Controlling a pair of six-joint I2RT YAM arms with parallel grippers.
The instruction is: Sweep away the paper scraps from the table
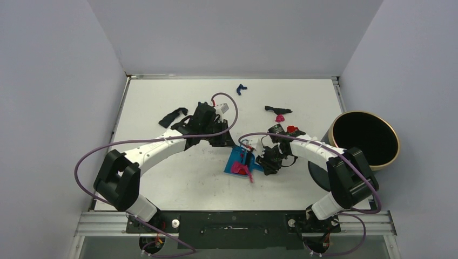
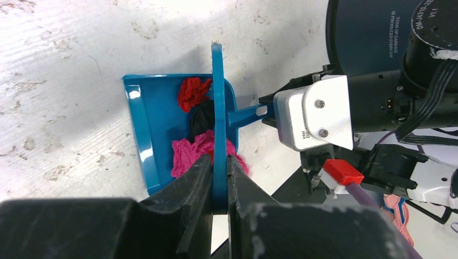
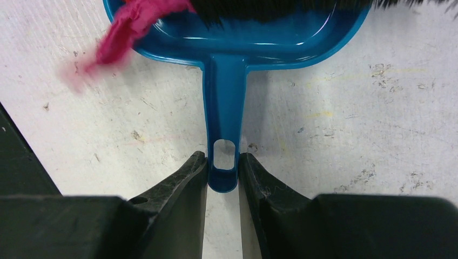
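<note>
The blue dustpan [image 1: 236,159] lies on the white table [image 1: 178,183] at the centre. My right gripper [image 1: 263,159] is shut on its handle [image 3: 222,135]. My left gripper [image 1: 226,141] is shut on the blue brush [image 2: 218,108], held on edge over the pan [image 2: 146,124]. Inside the pan lie red [image 2: 193,91], black [image 2: 201,120] and magenta-pink [image 2: 189,154] paper scraps. The pink scrap [image 3: 129,27] hangs over the pan's rim. Loose on the table are a black scrap [image 1: 173,116], a dark blue one [image 1: 241,88], another black one [image 1: 278,110], a magenta one [image 1: 280,118] and a red one [image 1: 292,129].
A round dark bin with a gold rim [image 1: 397,143] stands on the table at its right edge, beside the right arm. Grey walls close in the left, far and right sides. Purple cables loop from both arms over the table.
</note>
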